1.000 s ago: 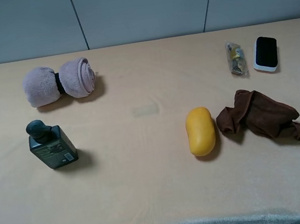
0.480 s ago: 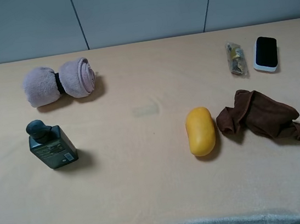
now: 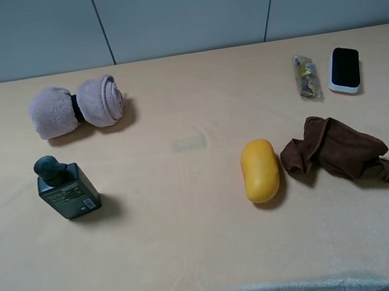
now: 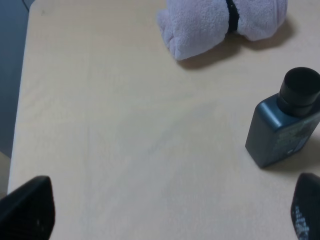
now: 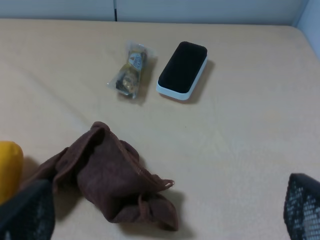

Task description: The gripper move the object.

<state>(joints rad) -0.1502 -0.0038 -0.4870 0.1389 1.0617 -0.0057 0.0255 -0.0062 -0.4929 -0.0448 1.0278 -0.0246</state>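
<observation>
Objects spread on the table, both grippers wide apart at the near edge

Table (image 3: pixel 196 210) is beige and carries six things, one of each kind. The landmark is the yellow object (image 3: pixel 260 170), a smooth oval piece lying flat, right of the middle.

Just beside the yellow object, on its right, lies one brown cloth (image 3: pixel 340 149), crumpled; its nearest fold is very close to the yellow side, and I cannot tell if they touch. Farther back and to the right of the yellow object lies one small clear packet (image 3: pixel 306 75) with something dark and yellowish inside; what it is cannot be read. Just right of that packet lies one flat white case with a black top (image 3: pixel 344 69), and the two are apart.

Well to the left of the yellow object stands one dark green bottle (image 3: pixel 66 187), closed with a dark cap; its content is not visible. Behind the bottle lies one pink towel roll (image 3: pixel 77 107), bound in the middle by a black band.

The left gripper (image 4: pixel 165 210) is released, its two dark fingertips far apart over bare table, with the bottle near one finger. The right gripper (image 5: pixel 165 212) is also released and holds nothing; the brown cloth lies between and ahead of its fingers, untouched.
</observation>
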